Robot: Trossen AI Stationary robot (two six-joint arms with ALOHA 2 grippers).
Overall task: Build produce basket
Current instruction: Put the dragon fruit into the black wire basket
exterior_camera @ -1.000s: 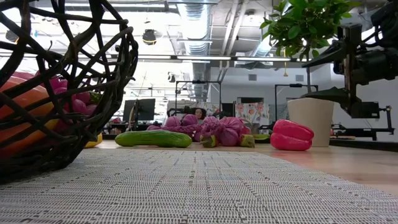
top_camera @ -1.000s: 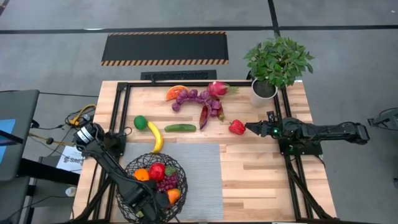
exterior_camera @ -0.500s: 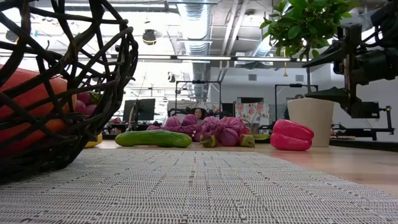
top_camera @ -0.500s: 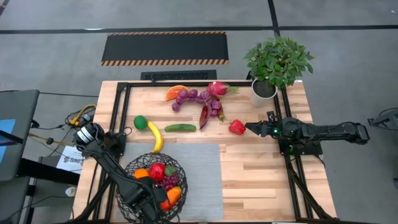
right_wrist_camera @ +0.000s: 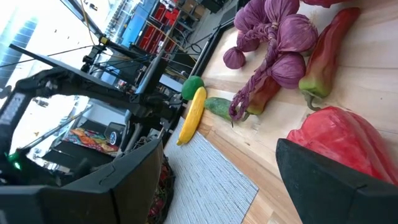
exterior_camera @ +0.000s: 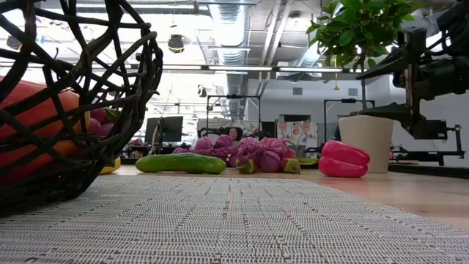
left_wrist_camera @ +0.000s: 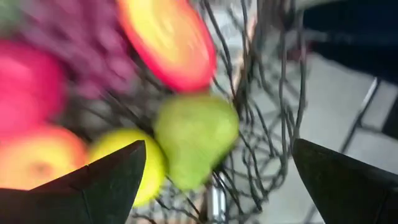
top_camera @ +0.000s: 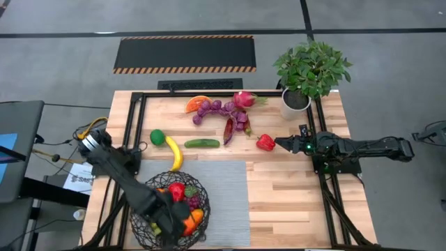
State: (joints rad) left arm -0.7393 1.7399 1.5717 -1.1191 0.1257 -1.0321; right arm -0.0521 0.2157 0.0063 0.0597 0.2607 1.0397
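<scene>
Left gripper [top_camera: 166, 222] sits low over the basket [top_camera: 148, 187] at the near-left edge of the grey mat [top_camera: 226, 202], its fingers [left_wrist_camera: 99, 180] spread apart with nothing between them. From overhead its tip is lost among the dark wire and fruit, so its exact depth in the basket cannot be told. Its wrist view is blurred: a green pear [left_wrist_camera: 196, 137], a yellow fruit [left_wrist_camera: 134, 165], a red-and-orange mango [left_wrist_camera: 168, 37] and purple grapes [left_wrist_camera: 87, 46] lie inside the mesh. The left arm reaches diagonally from the table's left edge.

Right gripper [top_camera: 279, 143] hangs level and open just beside the red pepper [top_camera: 265, 142], its arm stretched in from the right. Banana [top_camera: 174, 153], cucumber [top_camera: 201, 143] and lime [top_camera: 157, 137] lie loose on the wood beyond the mat.
</scene>
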